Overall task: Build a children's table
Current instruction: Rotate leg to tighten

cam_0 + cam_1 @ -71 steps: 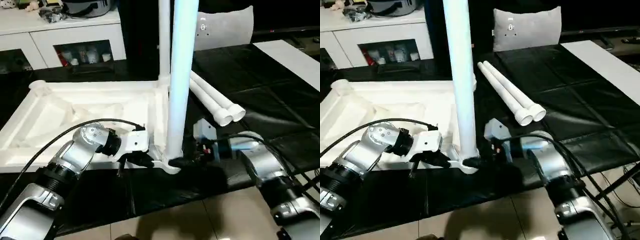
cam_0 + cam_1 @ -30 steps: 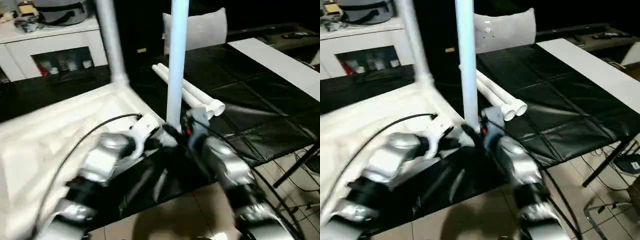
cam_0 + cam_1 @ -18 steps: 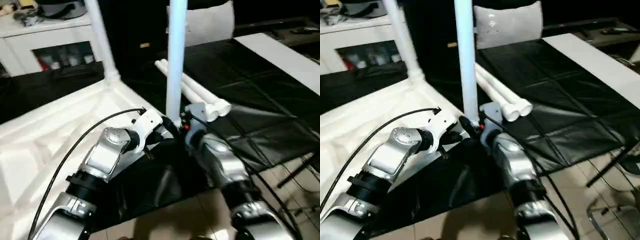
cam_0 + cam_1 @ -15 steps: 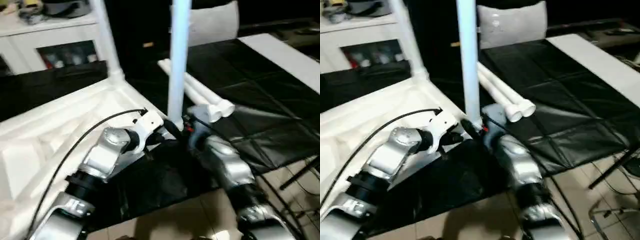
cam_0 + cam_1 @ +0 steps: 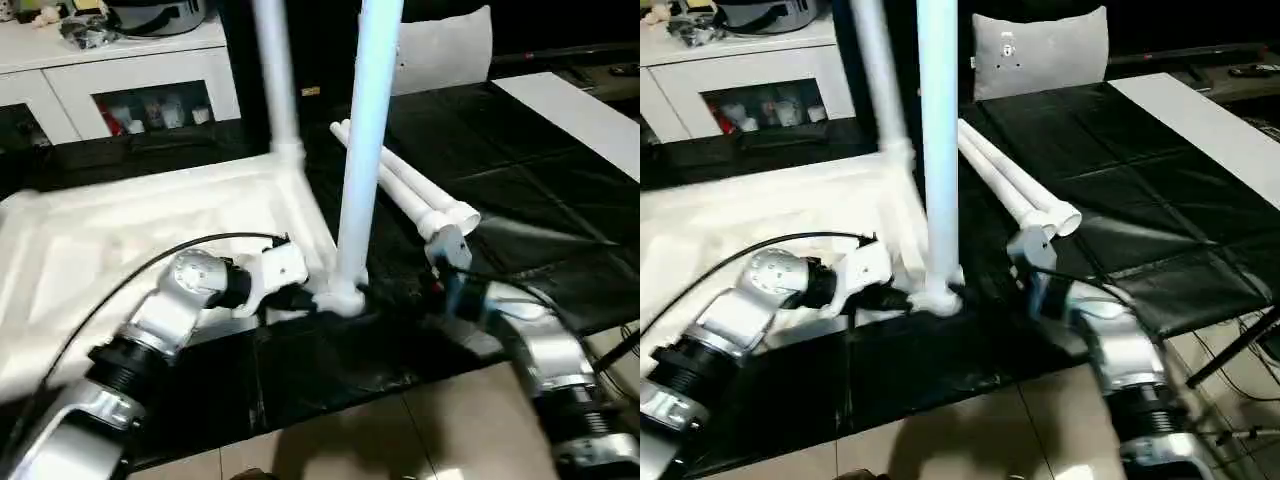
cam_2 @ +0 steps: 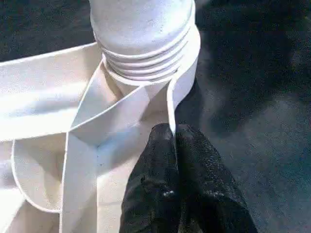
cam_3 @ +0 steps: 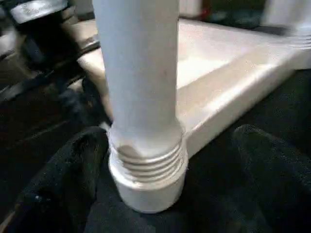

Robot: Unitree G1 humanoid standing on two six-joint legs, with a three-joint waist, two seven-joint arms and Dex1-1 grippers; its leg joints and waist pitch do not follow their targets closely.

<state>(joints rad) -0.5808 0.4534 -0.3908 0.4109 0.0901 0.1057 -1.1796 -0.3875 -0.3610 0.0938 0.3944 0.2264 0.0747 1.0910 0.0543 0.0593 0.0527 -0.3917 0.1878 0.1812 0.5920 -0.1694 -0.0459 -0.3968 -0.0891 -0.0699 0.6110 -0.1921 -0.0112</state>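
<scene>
Left fingers (image 6: 176, 145) pinch the tabletop (image 5: 150, 240) rim closed; right fingers (image 7: 87, 160) gape around the leg (image 5: 365, 150); regrip squarely, twist threads fully home.

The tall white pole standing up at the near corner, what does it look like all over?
The near leg is a smooth white plastic tube standing upright, its threaded end partly screwed into the corner socket of the upside-down tabletop. The left gripper pinches a thin rib beside the socket. The right gripper sits open around its base.
</scene>
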